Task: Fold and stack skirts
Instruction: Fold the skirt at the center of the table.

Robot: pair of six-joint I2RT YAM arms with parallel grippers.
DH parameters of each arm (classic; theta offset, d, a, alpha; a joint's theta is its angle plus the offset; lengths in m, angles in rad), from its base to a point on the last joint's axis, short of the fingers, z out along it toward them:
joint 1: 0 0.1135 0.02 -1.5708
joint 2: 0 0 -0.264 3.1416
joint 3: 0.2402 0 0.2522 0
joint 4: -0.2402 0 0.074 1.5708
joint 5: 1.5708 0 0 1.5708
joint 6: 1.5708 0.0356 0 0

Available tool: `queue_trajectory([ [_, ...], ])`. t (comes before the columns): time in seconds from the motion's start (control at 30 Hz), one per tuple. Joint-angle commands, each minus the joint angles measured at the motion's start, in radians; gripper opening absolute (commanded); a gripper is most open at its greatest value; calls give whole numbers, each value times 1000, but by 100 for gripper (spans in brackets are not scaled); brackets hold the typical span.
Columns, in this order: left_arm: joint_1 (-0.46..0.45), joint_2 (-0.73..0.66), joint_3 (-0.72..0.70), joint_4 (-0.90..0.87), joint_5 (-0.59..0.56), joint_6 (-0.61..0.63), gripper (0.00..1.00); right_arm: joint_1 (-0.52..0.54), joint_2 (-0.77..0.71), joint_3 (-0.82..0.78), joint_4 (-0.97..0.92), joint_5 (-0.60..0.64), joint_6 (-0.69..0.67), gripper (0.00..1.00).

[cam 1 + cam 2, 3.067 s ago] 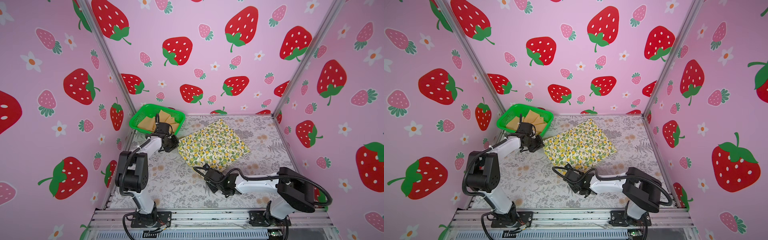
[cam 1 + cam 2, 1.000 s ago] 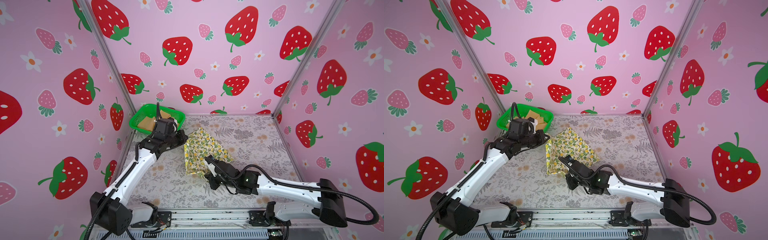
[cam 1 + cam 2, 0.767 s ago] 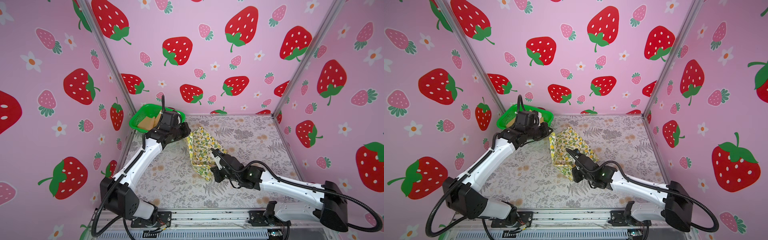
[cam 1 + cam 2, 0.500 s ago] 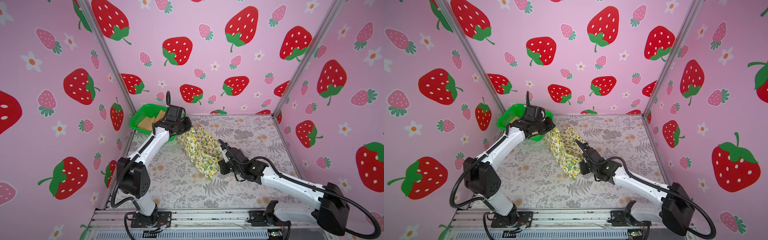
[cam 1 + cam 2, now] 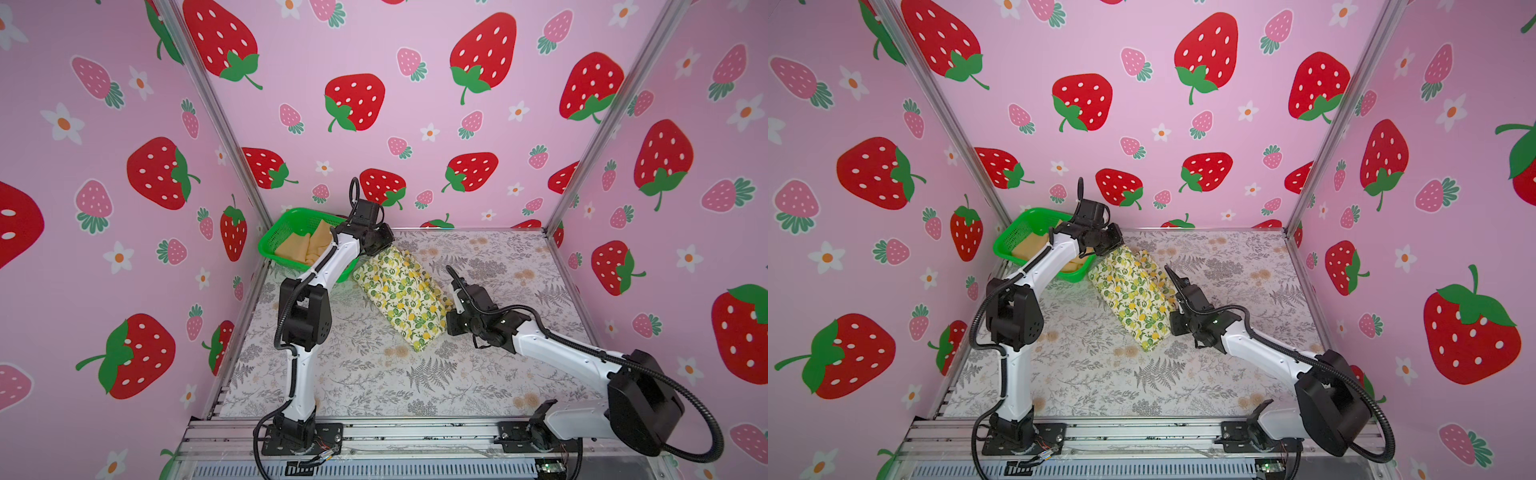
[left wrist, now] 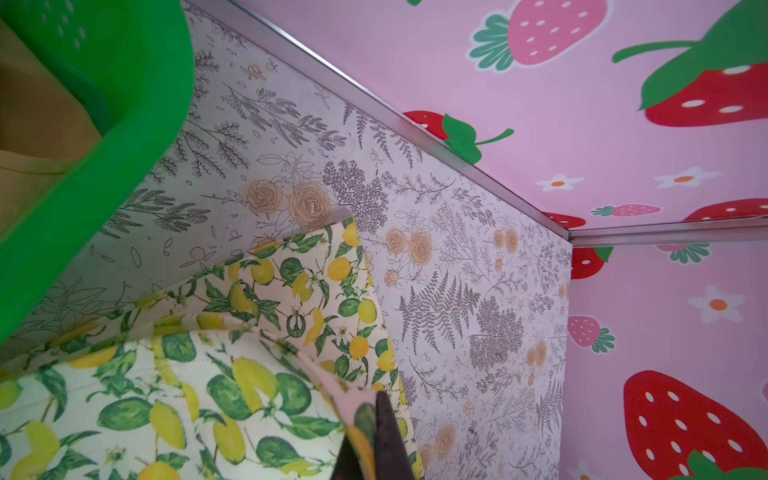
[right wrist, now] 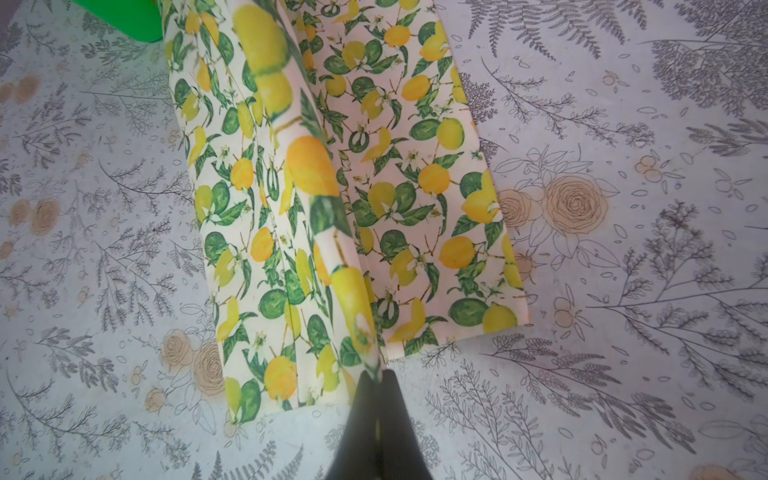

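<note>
The lemon-print skirt [image 5: 405,297] [image 5: 1133,299] lies on the table as a long folded strip running from the basket toward the front right. My left gripper [image 5: 383,246] [image 6: 370,432] is shut on its far corner beside the basket, with the cloth pinched between the dark fingers. My right gripper [image 5: 445,311] [image 7: 376,376] is shut on the near corner of the raised top layer, just above the table. The mustard-tan skirt [image 5: 305,247] [image 5: 1027,249] lies crumpled inside the basket, partly hidden by my left arm.
The green mesh basket [image 5: 274,241] [image 5: 1007,243] [image 6: 104,166] sits in the back left corner, touching the lemon-print skirt's far end. Pink strawberry walls close in the floral table [image 5: 498,266] on three sides. An aluminium rail runs along the front edge.
Both grippers have carried the lemon-print skirt's left edge up and over to the right. The flat spread cloth is now a narrow doubled strip. The left grip has held throughout; the right gripper has since closed.
</note>
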Motion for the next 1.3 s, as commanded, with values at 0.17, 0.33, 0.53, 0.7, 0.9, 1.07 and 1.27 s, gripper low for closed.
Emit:
queue_trajectory([
  [0.17, 17, 127, 174, -50, 22, -23, 0, -79, 88, -4, 56, -45, -30, 0],
  [0.33, 18, 210, 272, -80, 58, -33, 0, -109, 137, 12, 77, -59, -31, 0],
  [0.53, 19, 270, 326, -78, 80, -46, 2, -141, 181, 26, 80, -57, -37, 0],
  [0.7, 17, 327, 385, -87, 115, -60, 4, -172, 191, 23, 85, -51, -39, 0],
  [0.9, 17, 356, 403, -72, 150, -74, 13, -189, 213, 29, 87, -54, -41, 0],
  [1.07, 15, 359, 407, -63, 170, -72, 31, -194, 223, 26, 95, -29, -34, 3],
  [1.27, 16, 294, 358, -53, 168, -62, 47, -213, 203, 23, 108, 51, -29, 11],
])
